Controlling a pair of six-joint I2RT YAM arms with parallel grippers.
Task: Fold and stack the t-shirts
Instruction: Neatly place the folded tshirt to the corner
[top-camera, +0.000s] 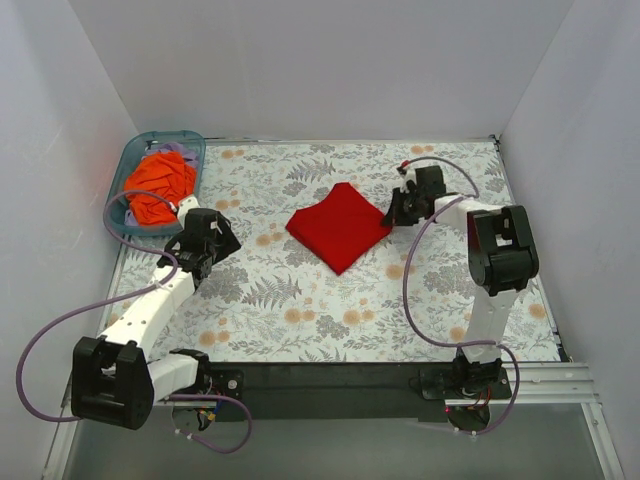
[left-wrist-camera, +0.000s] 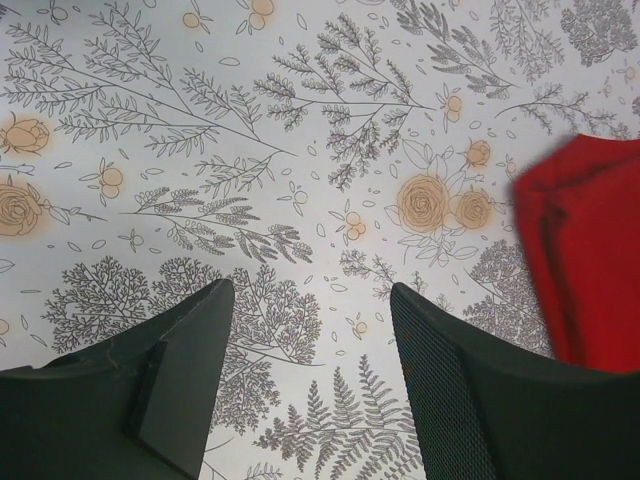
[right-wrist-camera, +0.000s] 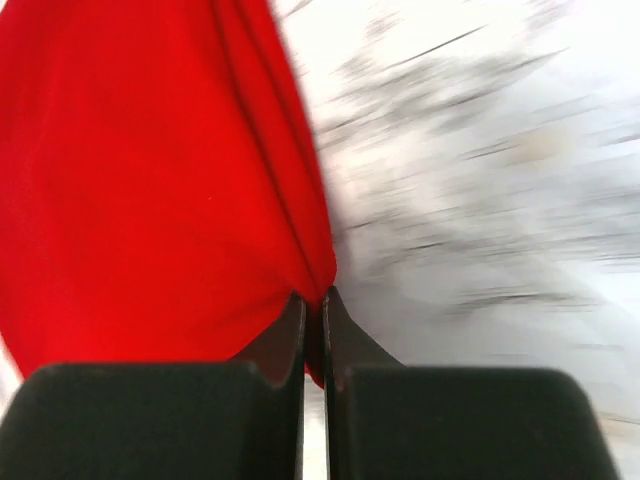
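Centrally on the flower-printed worktop lies the red t-shirt, folded into a flat, roughly square packet turned corner-on to the arms; the orange t-shirt sits crumpled in the teal bin at the far left corner, with some pale lilac cloth beside it; the right end effector is at the red packet's right corner, its dark fingers drawn together to a thin slit with red cloth caught at the tips and showing in the slit, and the background in that wrist view is blurred; the left end effector is spread wide over bare printed worktop, gripping nothing, between the bin and the red t-shirt, whose edge shows at the right of its wrist view.
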